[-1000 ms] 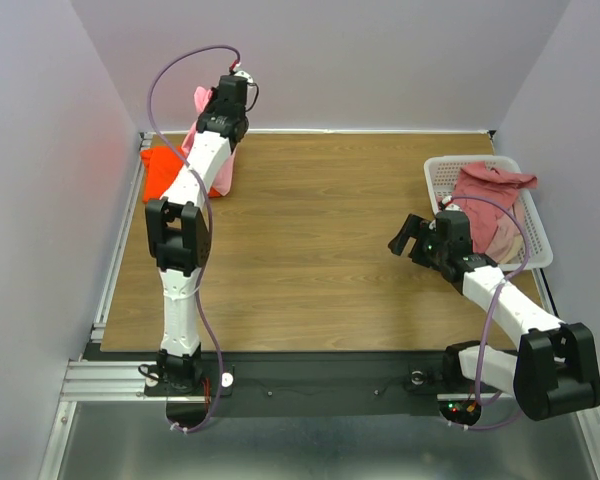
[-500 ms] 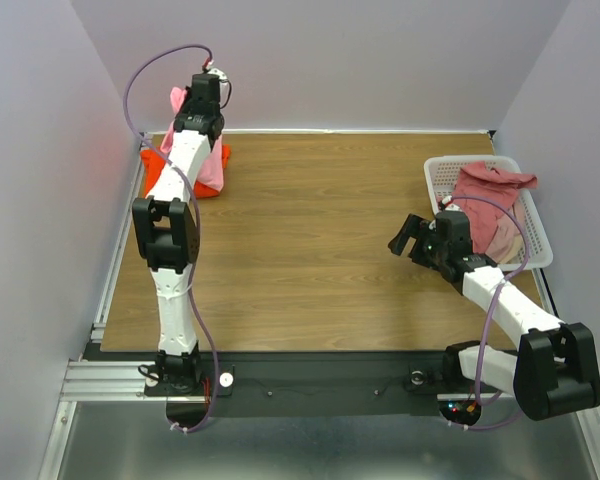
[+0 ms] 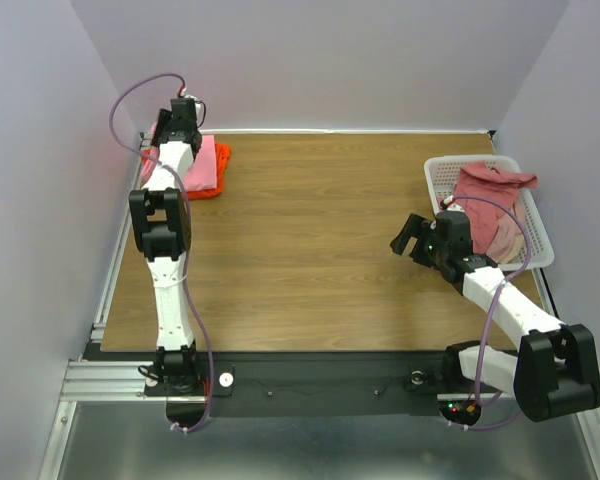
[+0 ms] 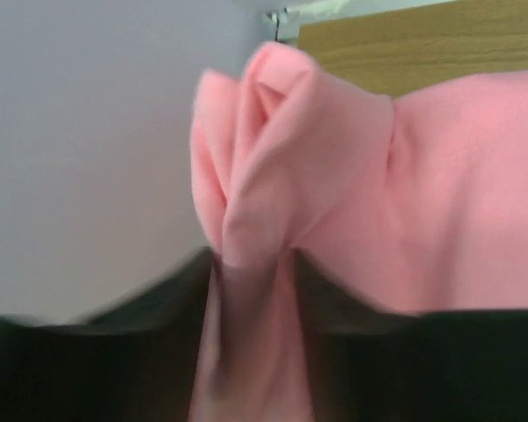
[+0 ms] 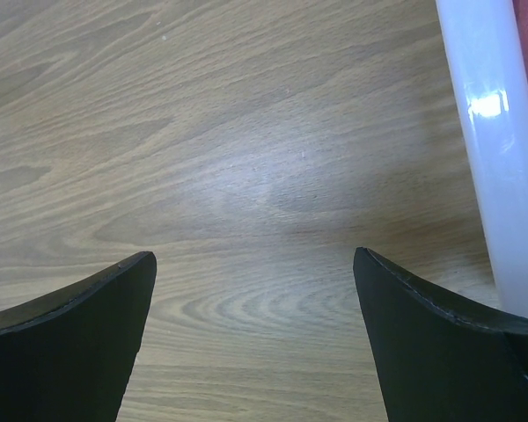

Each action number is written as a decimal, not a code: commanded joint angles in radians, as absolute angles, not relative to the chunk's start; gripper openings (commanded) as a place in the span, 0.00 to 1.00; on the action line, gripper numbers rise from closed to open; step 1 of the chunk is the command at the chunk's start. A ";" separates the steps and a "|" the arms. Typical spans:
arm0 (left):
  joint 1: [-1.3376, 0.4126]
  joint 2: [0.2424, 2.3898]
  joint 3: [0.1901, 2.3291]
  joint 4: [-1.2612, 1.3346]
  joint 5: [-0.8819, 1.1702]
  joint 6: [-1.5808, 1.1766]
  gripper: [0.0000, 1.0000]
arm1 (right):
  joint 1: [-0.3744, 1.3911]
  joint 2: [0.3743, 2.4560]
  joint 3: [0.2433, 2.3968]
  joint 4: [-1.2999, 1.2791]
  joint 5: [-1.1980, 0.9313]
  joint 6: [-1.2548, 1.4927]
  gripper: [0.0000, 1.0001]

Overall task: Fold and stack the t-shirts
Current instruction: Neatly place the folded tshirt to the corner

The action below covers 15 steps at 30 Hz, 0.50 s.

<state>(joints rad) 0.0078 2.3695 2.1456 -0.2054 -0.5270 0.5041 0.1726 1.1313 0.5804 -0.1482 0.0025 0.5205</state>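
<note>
A pink t-shirt [image 3: 205,165] lies on top of an orange t-shirt [image 3: 221,186] in the table's far left corner. My left gripper [image 3: 167,136] is at the back left edge of that pile. In the left wrist view its dark jaws [image 4: 253,272] are opening around a bunched fold of the pink t-shirt [image 4: 334,176]. A dusty rose t-shirt [image 3: 490,190] lies crumpled in the white basket [image 3: 435,180] at the right. My right gripper [image 3: 405,238] hovers open over bare wood just left of the basket, with nothing between its jaws [image 5: 255,257].
The basket's white rim [image 5: 493,132] runs close beside the right gripper's right finger. Purple walls close in the table at the back and both sides. A metal rail [image 3: 120,240] borders the table's left edge.
My left arm has swung left, carrying the pink t-shirt down onto the orange one in the corner. The right arm has stayed put.
</note>
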 commanded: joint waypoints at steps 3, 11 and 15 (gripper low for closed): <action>0.055 2.368 2.207 -0.080 -0.612 0.459 0.98 | 0.176 1.134 0.584 -0.115 0.028 0.523 1.00; 0.034 2.239 2.267 -0.167 -0.583 0.315 0.98 | 0.175 1.078 0.591 -0.115 0.006 0.517 1.00; -0.036 2.106 2.224 -0.210 -0.542 0.236 0.98 | 0.175 1.039 0.606 -0.143 -0.029 0.520 1.00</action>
<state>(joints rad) 0.0402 2.3505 2.1887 -0.2062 -0.5713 0.3492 0.1722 1.0920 0.5804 -0.1505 -0.0010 0.5201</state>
